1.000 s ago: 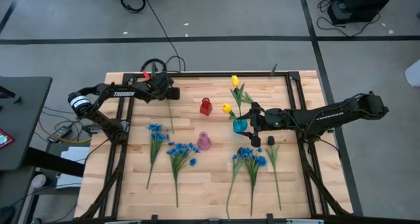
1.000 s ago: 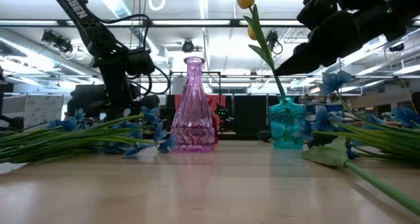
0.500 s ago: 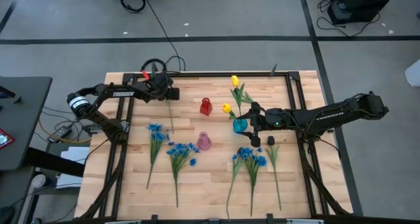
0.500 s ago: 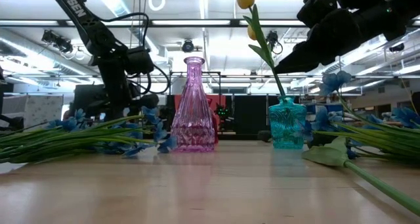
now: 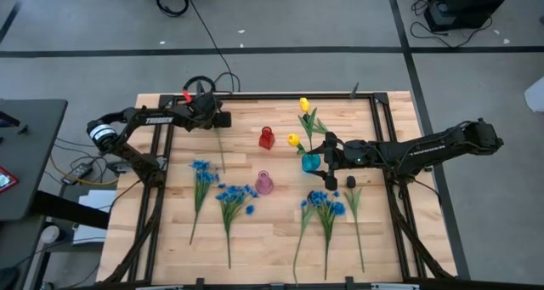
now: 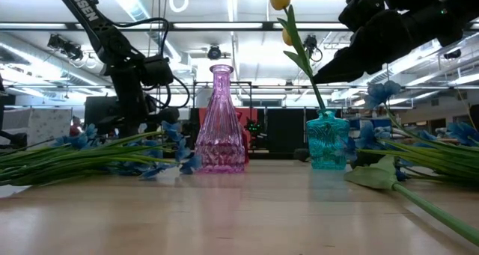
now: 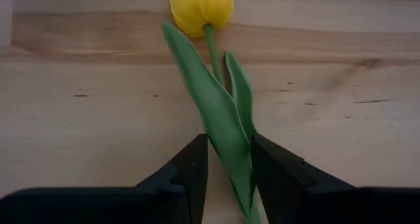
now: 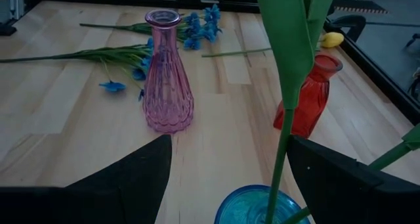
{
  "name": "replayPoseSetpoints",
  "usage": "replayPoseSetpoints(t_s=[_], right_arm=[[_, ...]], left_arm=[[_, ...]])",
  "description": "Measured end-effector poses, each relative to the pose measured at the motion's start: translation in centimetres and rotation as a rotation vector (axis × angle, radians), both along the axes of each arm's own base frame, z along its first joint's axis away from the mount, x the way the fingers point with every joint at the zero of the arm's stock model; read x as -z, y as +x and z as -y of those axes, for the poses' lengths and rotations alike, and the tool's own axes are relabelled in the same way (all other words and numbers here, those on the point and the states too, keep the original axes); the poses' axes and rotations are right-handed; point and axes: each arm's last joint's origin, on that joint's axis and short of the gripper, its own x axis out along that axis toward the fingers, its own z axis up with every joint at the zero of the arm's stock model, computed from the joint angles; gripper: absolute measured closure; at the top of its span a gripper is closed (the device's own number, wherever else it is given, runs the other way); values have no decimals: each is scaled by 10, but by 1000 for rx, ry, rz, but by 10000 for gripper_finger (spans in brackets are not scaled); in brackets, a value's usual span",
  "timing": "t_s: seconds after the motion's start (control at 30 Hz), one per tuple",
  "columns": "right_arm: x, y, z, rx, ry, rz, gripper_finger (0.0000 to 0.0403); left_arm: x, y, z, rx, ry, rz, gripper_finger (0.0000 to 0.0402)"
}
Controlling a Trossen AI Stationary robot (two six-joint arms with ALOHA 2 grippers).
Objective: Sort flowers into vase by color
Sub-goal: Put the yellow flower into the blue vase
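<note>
A yellow tulip point(image 7: 200, 7) lies on the wood at the table's far left, and my left gripper point(image 5: 219, 120) point(image 7: 228, 142) is part open over it just below the bud. Its stem point(image 5: 222, 150) runs toward the near edge. A teal vase point(image 5: 311, 162) holds two yellow tulips point(image 5: 303, 105). My right gripper point(image 5: 326, 150) point(image 8: 230, 145) stands open beside that vase. One of their stems point(image 8: 282, 145) rises between its fingers, apart from them. Red vase point(image 5: 267, 138) and pink vase point(image 5: 264, 183) stand empty mid-table. My left gripper holds its two fingers apart over the tulip's long leaf and stem point(image 7: 231, 155), a short way below the bud. The fingers slant down from above and stand over the stem. The stem's lower part point(image 5: 223, 162) rests on the table.
Bunches of blue flowers lie near the front: two at the left point(image 5: 201, 175) point(image 5: 231, 196) and one at the right point(image 5: 327, 205). Next to that one lies a dark-budded stem point(image 5: 355, 226). Black frame rails point(image 5: 161, 196) run along both table sides.
</note>
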Motion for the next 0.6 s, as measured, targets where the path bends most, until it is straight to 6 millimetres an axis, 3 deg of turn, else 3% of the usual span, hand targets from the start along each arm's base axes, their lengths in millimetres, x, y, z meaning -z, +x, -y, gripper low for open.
replayPoseSetpoints(t_s=[0.4, 0.6], right_arm=[[0, 0, 0, -1, 1, 0, 90], [0, 0, 0, -1, 0, -1, 90]], left_arm=[[18, 8, -7, 4, -8, -2, 255], [18, 9, -8, 3, 11, 1, 275]])
